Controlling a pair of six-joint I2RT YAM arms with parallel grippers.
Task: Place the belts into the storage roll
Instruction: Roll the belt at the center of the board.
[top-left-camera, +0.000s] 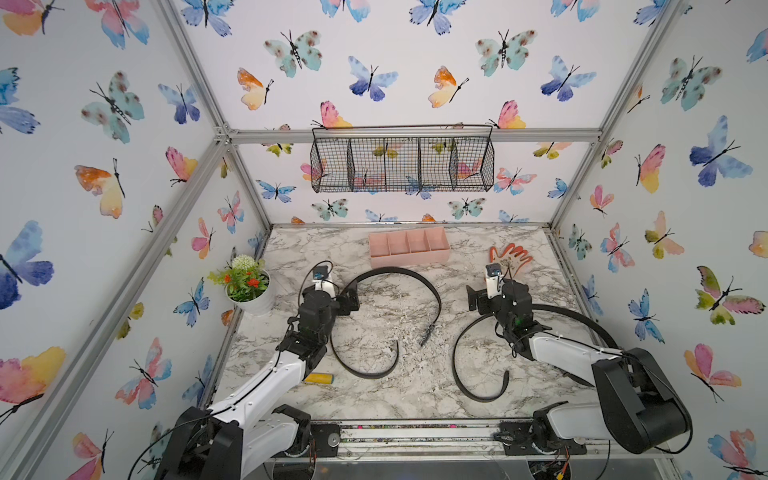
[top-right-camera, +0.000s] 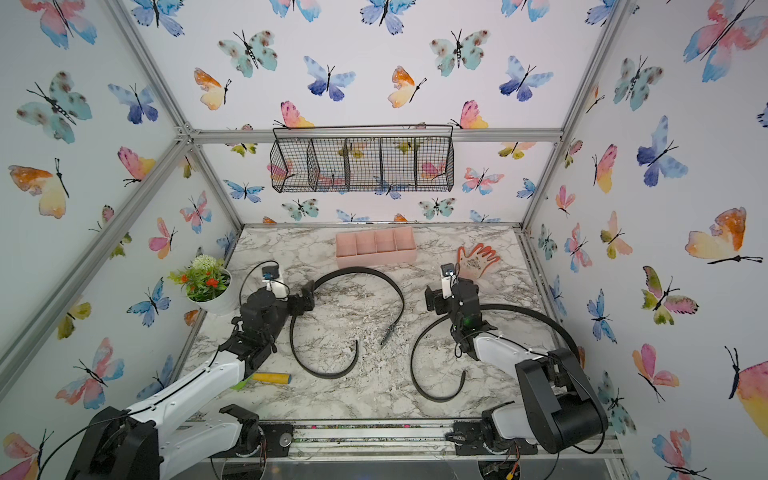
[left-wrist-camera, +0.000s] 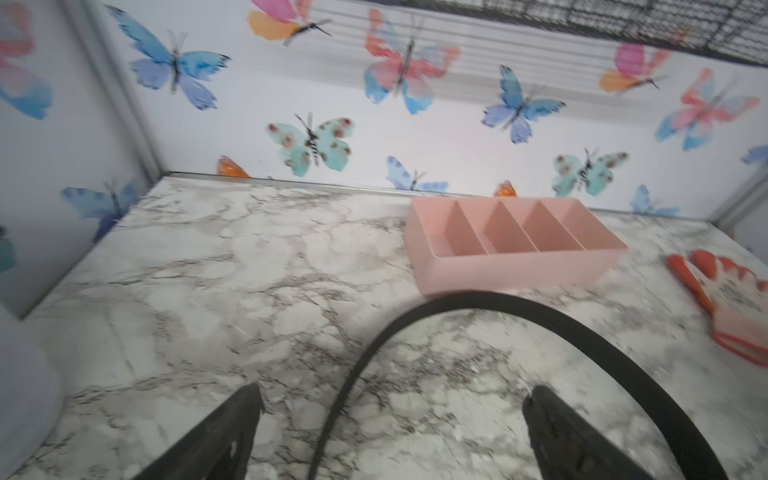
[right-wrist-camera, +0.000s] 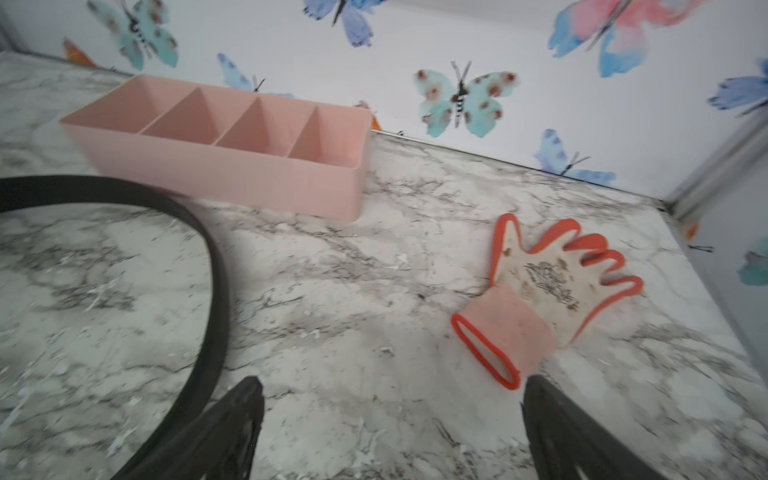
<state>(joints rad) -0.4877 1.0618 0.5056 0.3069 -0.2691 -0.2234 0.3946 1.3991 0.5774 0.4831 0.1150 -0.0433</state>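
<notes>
While the buckled belt (top-left-camera: 417, 275) and the second belt (top-left-camera: 456, 365) lie curled on the marble table (top-left-camera: 415, 395), I hover the left gripper (top-left-camera: 348, 300) over the first, fingers spread wide, gripping nothing. The right gripper (top-left-camera: 474, 297), equally spread and empty, hangs near the second. The pink storage roll (top-left-camera: 409, 258) sits by the back wall, just beyond the buckled belt.

White-shelled arms (top-left-camera: 266, 376), black claws (left-wrist-camera: 392, 395) (right-wrist-camera: 390, 388)
</notes>
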